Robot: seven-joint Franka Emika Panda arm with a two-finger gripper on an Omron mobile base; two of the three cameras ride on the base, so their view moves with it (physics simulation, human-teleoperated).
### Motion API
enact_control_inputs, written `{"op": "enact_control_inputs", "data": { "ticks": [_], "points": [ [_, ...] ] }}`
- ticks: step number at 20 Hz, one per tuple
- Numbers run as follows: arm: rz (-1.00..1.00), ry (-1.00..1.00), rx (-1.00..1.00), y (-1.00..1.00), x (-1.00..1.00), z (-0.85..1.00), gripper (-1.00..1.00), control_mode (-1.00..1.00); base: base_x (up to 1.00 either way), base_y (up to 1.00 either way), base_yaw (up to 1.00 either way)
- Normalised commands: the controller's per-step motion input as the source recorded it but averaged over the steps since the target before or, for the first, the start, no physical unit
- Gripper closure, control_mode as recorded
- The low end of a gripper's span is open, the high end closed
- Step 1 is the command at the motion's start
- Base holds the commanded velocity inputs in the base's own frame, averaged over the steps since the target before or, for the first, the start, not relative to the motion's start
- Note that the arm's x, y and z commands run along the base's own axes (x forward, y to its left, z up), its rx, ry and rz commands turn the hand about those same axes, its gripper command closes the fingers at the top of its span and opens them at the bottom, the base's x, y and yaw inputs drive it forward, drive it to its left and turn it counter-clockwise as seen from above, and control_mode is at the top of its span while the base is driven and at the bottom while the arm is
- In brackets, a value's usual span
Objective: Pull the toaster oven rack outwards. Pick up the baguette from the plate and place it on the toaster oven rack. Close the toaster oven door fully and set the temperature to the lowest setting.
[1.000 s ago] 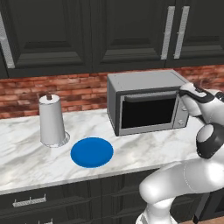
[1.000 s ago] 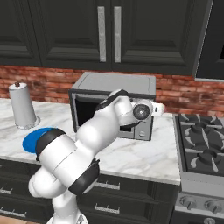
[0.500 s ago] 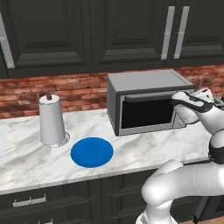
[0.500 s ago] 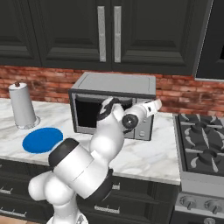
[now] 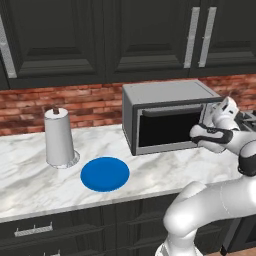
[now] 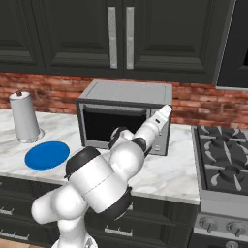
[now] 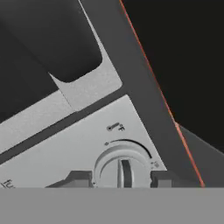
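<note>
The toaster oven stands on the counter with its toaster oven door closed. The door hides the toaster oven rack. My gripper is at the oven's right-hand panel, shut on a round temperature knob, with one dark fingertip on each side of it. The blue plate lies bare on the counter left of the oven. The baguette is out of view.
A paper towel roll stands left of the plate. A stove adjoins the counter on the right. Dark upper cabinets hang above the oven, with a brick wall behind it.
My hand has stayed at the oven's control panel while the wrist and elbow have swung round. The door, plate and towel roll have not moved.
</note>
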Motion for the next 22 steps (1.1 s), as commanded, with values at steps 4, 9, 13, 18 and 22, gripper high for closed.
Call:
{"op": "enact_control_inputs", "data": {
  "ticks": [4,9,13,18,22],
  "points": [
    [0.11,0.0,-0.49,0.0,0.2,0.0,1.0,-1.0,0.0,0.0,0.0],
    [0.04,0.0,-0.53,0.17,0.09,0.0,1.0,-1.0,0.0,0.0,0.0],
    [0.0,-0.05,-0.53,0.19,0.0,0.0,1.0,-1.0,0.0,0.0,0.0],
    [0.0,-0.02,-0.5,0.28,0.0,0.0,1.0,-1.0,0.0,0.0,0.0],
    [0.0,0.0,-0.38,0.29,0.0,0.01,1.0,-1.0,0.0,0.0,0.0]
  ]
}}
